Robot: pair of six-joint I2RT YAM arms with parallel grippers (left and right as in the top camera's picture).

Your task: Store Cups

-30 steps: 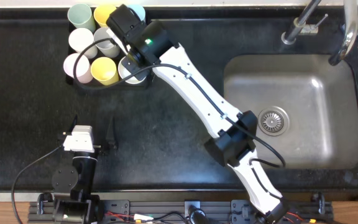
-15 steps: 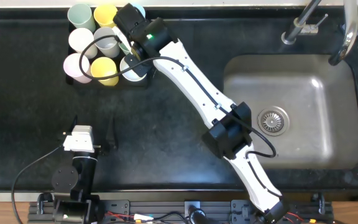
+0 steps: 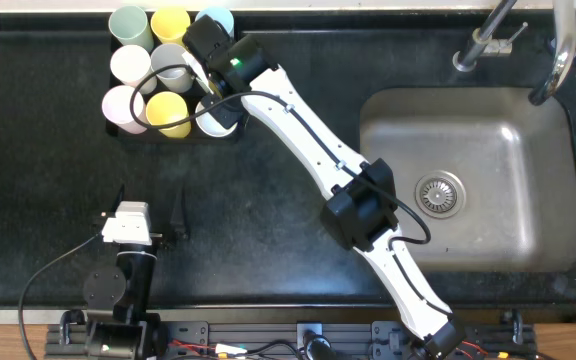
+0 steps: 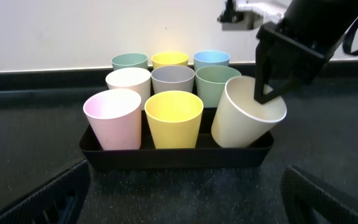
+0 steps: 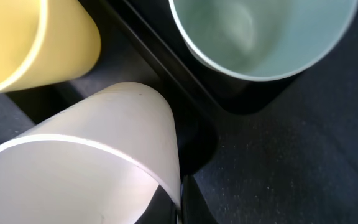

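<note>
Tilted cup (image 4: 247, 115) seemingly in tray (image 4: 179, 158) corner, sink (image 3: 508, 150) right

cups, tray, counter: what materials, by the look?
Cups, including the tilted cream cup in the right gripper: probably matte plastic; opaque pastel walls, thin even rims, no gloss. Tray: black, likely moulded plastic; dull thin wall. Counter: dark, finely speckled; stone or laminate, cannot tell.
</note>
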